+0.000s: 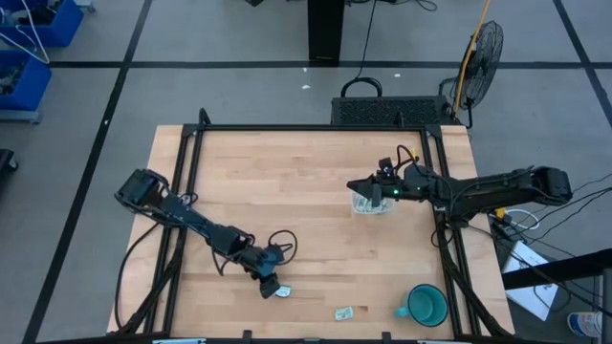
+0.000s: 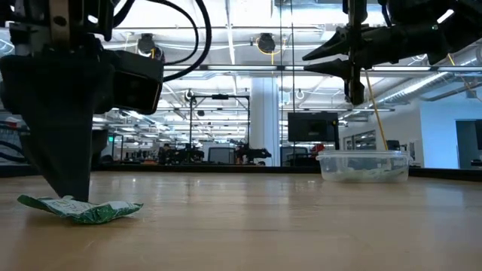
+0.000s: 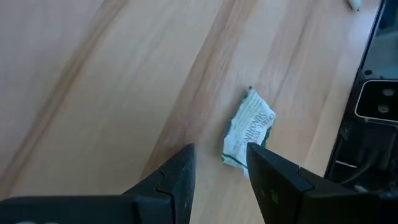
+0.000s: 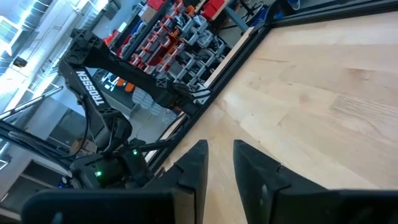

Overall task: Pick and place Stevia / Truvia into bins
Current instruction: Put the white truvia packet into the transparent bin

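A crumpled green-and-white Stevia sachet (image 1: 284,290) (image 3: 250,132) lies flat on the wood near the table's near edge. My left gripper (image 1: 269,284) (image 3: 221,158) is open and points down at it. One finger is over the sachet's near end and the other stands on bare wood beside it. A second sachet (image 1: 345,312) lies flat farther right. The clear tub (image 1: 371,203) (image 2: 363,165) stands right of centre with several sachets inside. My right gripper (image 1: 366,185) (image 4: 221,152) hovers above the tub, slightly open and holding nothing. My left gripper comes from above, pointing down. The tip of one finger (image 3: 261,163) meets the sachet's near end (image 3: 235,157); the other finger is off it. In the low view the dark fingers (image 2: 66,184) reach down onto the sachet (image 2: 83,209), which lies on the table.
A teal mug (image 1: 426,306) stands near the table's near right corner. A black frame rail (image 1: 191,172) runs along the table's edges. Bare wood stretches between the left gripper and the tub.
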`<state>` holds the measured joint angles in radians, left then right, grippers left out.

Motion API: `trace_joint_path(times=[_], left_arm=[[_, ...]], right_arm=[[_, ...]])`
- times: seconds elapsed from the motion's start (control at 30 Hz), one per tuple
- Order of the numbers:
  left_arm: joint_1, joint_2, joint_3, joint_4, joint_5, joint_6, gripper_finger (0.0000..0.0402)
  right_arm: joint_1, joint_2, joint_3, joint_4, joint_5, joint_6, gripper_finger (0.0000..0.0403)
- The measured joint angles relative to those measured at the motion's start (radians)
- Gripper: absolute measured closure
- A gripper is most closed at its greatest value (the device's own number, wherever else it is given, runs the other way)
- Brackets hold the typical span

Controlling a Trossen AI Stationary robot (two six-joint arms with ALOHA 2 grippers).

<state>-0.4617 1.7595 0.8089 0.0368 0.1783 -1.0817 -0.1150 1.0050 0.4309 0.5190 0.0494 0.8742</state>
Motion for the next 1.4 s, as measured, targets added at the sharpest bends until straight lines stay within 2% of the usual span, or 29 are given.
trace_joint_path(times=[0.3, 0.53, 0.83, 1.4], left_arm=[[-0.034, 0.003, 0.0, 0.01, -0.016, 0.026, 0.0261], [-0.051, 0.005, 0.0, 0.01, -0.044, 0.05, 0.0325], [-0.016, 0.005, 0.0, 0.011, -0.065, 0.058, 0.0393], [-0.007, 0.005, -0.001, 0.028, -0.042, 0.103, 0.0398]], right_arm=[[0.0, 0.0, 0.0, -0.01, 0.0, 0.0, 0.0334], [0.0, 0.0, 0.0, -0.032, 0.001, 0.0, 0.0334], [0.0, 0.0, 0.0, -0.03, -0.001, 0.0, 0.0334], [0.0, 0.0, 0.0, -0.031, -0.002, -0.023, 0.0334]])
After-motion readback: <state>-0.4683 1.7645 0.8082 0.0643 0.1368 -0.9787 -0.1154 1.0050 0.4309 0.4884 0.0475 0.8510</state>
